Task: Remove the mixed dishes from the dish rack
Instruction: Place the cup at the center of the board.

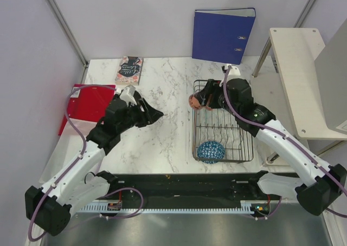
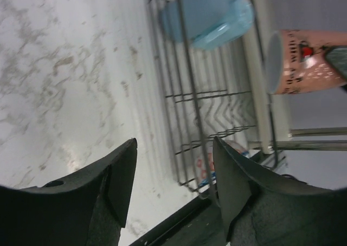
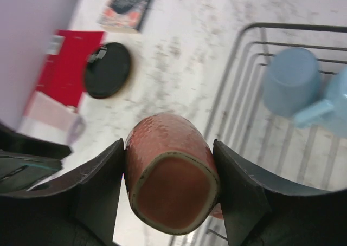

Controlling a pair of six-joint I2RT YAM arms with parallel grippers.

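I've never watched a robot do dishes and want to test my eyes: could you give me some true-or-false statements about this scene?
1. The right claw grips the salmon-orange cup. True.
2. The left claw also holds something. False: it is open and empty, above the table.
3. The blue net-patterned bowl sits in the dish rack. True.
4. The black dish lies in the rack. False: it lies on the table, outside the rack.

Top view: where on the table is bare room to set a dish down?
Bare marble tabletop lies between the black wire dish rack and the left claw. Crowded: beside the red folder, where the black shallow dish sits.
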